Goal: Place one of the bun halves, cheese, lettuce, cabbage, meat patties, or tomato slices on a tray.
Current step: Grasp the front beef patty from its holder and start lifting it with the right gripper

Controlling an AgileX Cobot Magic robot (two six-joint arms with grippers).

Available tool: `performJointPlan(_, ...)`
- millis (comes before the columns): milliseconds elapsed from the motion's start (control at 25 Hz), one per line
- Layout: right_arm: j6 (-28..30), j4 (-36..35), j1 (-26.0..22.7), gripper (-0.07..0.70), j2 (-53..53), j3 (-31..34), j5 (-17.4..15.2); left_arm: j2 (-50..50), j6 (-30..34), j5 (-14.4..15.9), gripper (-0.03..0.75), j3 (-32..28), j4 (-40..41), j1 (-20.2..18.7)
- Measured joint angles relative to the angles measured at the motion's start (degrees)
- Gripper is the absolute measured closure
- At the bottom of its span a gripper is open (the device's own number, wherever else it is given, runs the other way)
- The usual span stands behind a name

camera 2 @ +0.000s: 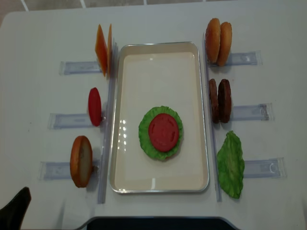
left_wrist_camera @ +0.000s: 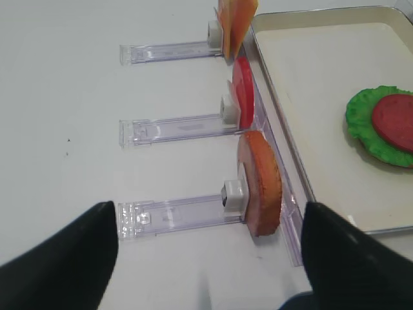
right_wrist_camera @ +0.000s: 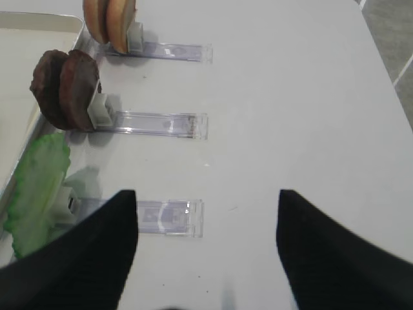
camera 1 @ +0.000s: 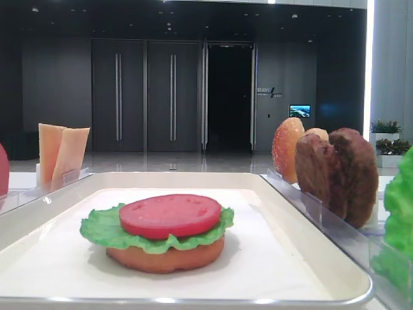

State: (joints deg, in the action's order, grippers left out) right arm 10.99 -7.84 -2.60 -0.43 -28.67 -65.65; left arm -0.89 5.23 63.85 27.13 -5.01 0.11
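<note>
On the cream tray (camera 2: pixel 158 57) lies a stack: a bun half (camera 1: pixel 164 258), lettuce (camera 2: pixel 145 139) and a tomato slice (camera 2: pixel 163 132) on top. Left racks hold cheese (camera 2: pixel 102 48), a tomato slice (left_wrist_camera: pixel 243 97) and a bun half (left_wrist_camera: pixel 261 184). Right racks hold bun halves (camera 2: pixel 218 40), meat patties (right_wrist_camera: pixel 68 90) and a lettuce leaf (right_wrist_camera: pixel 39 187). Cabbage is out of view. My left gripper (left_wrist_camera: pixel 210 206) hangs open and empty over the table, short of the nearest bun rack. My right gripper (right_wrist_camera: pixel 206 194) is open and empty near the lettuce rack.
Clear plastic racks (camera 2: pixel 249 112) stick out sideways from both long sides of the tray. The white table (camera 2: pixel 283 76) stretches beyond them. A dark edge (camera 2: pixel 153 223) runs along the table's front.
</note>
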Motion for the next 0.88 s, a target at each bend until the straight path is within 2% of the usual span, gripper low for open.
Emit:
performJointPlan(560, 0.0, 0.0, 0.0, 0.161, 0.13, 0.0, 0.0, 0.0, 0.0, 0.0, 0.024, 0.0, -0.05, 0.0)
performJointPlan(880, -1.39, -0.4, 0.0, 0.161, 9.42, -0.26, 0.11, 0.0, 0.0, -0.02, 0.024, 0.0, -0.05, 0.0)
